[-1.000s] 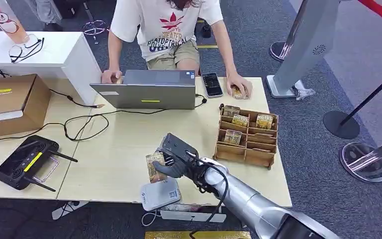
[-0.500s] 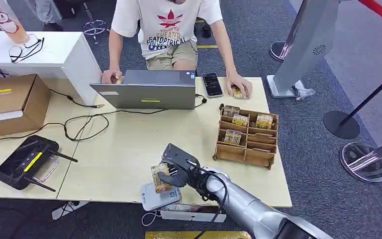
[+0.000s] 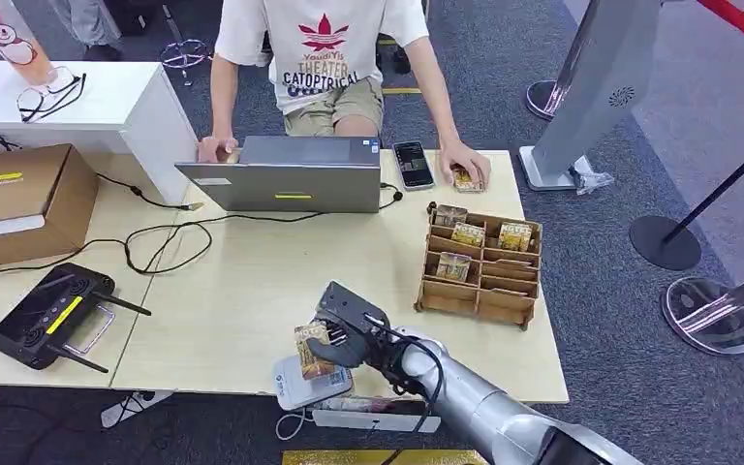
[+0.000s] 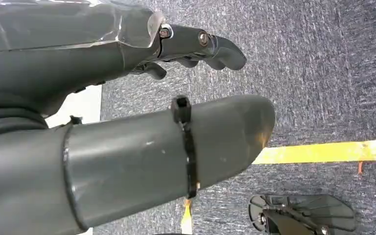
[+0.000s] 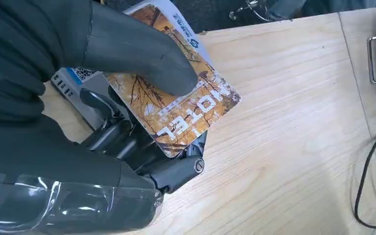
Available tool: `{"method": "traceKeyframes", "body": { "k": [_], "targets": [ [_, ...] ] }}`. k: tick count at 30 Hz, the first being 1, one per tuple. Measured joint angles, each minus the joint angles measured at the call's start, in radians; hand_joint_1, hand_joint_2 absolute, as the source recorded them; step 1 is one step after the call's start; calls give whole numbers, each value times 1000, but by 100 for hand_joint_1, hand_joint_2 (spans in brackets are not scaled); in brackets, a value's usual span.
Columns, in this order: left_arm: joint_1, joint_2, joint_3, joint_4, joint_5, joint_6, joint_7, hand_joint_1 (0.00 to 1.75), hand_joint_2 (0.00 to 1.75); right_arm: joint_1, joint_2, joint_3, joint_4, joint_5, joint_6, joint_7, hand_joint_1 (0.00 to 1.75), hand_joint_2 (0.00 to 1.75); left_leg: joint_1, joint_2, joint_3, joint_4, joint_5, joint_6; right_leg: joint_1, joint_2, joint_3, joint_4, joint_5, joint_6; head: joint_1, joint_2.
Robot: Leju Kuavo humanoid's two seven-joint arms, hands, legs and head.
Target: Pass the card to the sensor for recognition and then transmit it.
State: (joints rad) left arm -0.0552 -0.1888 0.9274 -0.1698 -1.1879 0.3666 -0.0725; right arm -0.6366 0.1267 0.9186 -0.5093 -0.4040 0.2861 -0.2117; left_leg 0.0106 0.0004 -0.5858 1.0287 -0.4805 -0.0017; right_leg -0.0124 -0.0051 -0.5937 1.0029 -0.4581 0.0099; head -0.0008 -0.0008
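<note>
My right hand (image 3: 347, 327) grips a yellow-brown card (image 3: 311, 350) printed with trees and the word MOTEL. It holds the card over the white card sensor (image 3: 308, 383) at the table's near edge. In the right wrist view the thumb (image 5: 137, 54) presses on the card (image 5: 186, 107), the darker fingers sit under it, and the sensor (image 5: 73, 81) shows beneath with its blue label. My left hand (image 4: 196, 46) hangs over the carpet with its fingers loosely curled and nothing in them.
A wooden card rack (image 3: 481, 264) with several cards stands to the right on the table (image 3: 252, 281). A person sits at the far side behind a laptop (image 3: 291, 174), one hand on a card (image 3: 463, 178), beside a phone (image 3: 413, 164). A black controller (image 3: 48, 315) and cables lie left.
My right hand has drawn the card toward the table's near edge, from beside the sensor to over it. The person has leaned back a little.
</note>
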Motion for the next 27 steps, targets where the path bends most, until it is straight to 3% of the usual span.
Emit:
{"method": "traceKeyframes", "body": {
  "k": [11,18,27],
  "targets": [
    [0,3,0,0,-5,-9,0,0,0,-31,-5,-78,-14,-36,-28,-22,175,175,0,0,0,0,0,0,0,0,0,0,0,0,0,0],
    [-1,3,0,0,-19,-9,8,0,0,-33,-16,-105,-8,2,-71,-16,175,175,0,0,0,0,0,0,0,0,0,0,0,0,0,0],
    [-2,3,0,0,-33,-6,17,0,0,-22,-29,-129,17,19,-69,-15,175,175,0,0,0,0,0,0,0,0,0,0,0,0,0,0]
  ]
}}
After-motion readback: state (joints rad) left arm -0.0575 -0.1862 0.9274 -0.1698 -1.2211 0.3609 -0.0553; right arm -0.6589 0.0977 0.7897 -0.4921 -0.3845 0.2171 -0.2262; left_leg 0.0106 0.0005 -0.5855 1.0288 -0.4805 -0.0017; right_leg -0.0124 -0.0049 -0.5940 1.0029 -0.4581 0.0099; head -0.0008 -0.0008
